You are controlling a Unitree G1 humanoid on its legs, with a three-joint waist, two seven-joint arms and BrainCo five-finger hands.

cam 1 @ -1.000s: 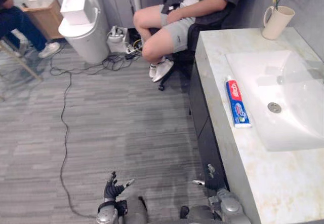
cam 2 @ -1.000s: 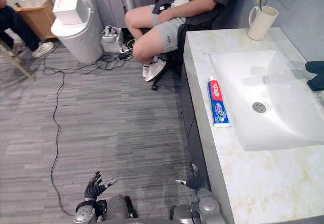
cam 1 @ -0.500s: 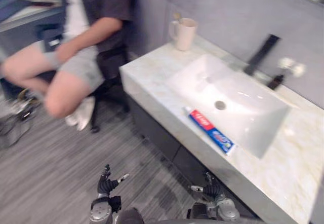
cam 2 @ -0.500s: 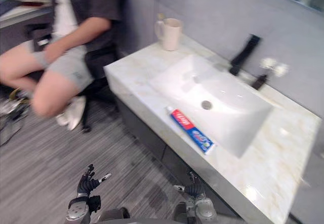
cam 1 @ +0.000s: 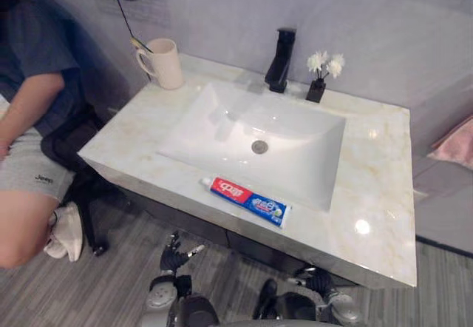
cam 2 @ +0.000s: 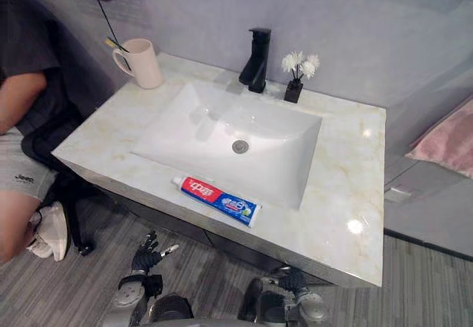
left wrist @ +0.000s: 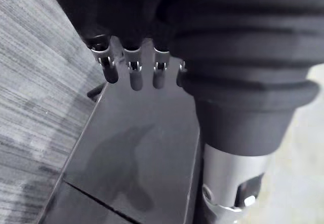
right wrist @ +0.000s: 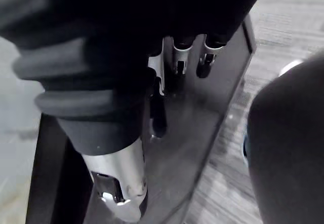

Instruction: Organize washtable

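We judge the tidying not yet begun. The toothpaste tube (cam 1: 244,200) lies flat on the washtable (cam 1: 373,186) along the basin's (cam 1: 222,131) near rim, lower centre of frame, well apart from the cup (cam 1: 166,64) at upper left. Both hands hang at the bottom edge — left hand (cam 1: 175,251) and right hand (cam 1: 316,281) — loose-fingered, holding nothing. The eye views give us the tabletop; the wrist views add each hand's fingers (left wrist: 132,76) hanging straight before the dark cabinet front (left wrist: 142,153).

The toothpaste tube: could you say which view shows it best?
Left eye view: the toothpaste tube lies whole, central, at the front of the counter. The right eye view shows it likewise; the wrist views face the dark cabinet front.
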